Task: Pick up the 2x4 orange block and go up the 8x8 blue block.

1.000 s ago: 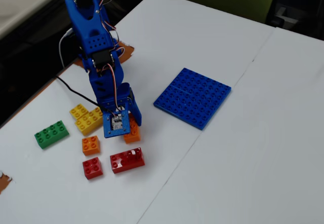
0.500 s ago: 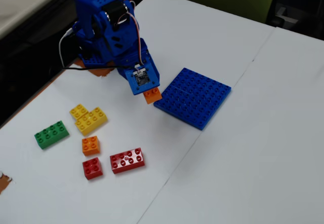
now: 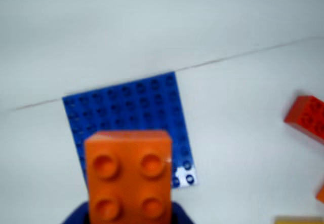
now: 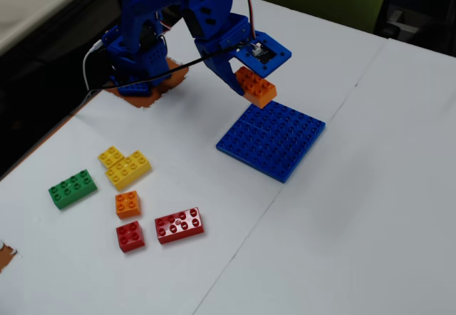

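My blue gripper (image 4: pixel 246 81) is shut on the 2x4 orange block (image 4: pixel 255 87) and holds it in the air above the near left edge of the 8x8 blue block (image 4: pixel 271 139), which lies flat on the white table. In the wrist view the orange block (image 3: pixel 128 176) fills the lower centre, studs facing the camera, with the blue plate (image 3: pixel 129 107) behind it. Blue jaw parts show at both lower sides of the brick; the brick's lower half is out of frame.
On the left of the table lie a green brick (image 4: pixel 73 188), yellow bricks (image 4: pixel 124 165), a small orange 2x2 brick (image 4: pixel 127 204), a small red brick (image 4: pixel 130 236) and a red 2x4 brick (image 4: pixel 179 225). A table seam runs diagonally (image 4: pixel 299 165).
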Robot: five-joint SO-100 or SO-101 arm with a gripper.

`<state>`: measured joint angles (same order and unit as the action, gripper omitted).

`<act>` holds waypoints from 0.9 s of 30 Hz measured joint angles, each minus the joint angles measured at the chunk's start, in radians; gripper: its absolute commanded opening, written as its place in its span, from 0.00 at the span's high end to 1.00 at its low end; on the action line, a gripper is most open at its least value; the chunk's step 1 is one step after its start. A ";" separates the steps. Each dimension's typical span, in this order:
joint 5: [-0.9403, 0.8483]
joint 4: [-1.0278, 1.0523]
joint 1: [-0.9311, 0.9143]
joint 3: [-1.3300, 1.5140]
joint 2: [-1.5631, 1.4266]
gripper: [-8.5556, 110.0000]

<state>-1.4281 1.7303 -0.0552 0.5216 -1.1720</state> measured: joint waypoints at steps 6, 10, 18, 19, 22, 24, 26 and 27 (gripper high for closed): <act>-0.034 0.000 0.046 -0.040 0.091 0.93; -0.058 0.000 0.051 -0.040 0.109 0.93; -0.072 0.000 0.048 -0.181 0.160 0.93; -0.078 0.000 0.048 -0.187 0.160 0.93; -0.100 0.000 0.048 -0.190 0.161 0.93; -0.115 0.000 0.048 -0.190 0.169 0.93; -0.129 0.000 0.048 -0.190 0.172 0.93; -0.132 0.000 0.048 -0.190 0.172 0.93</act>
<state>-1.5601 1.7303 -0.0077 0.3313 -1.0002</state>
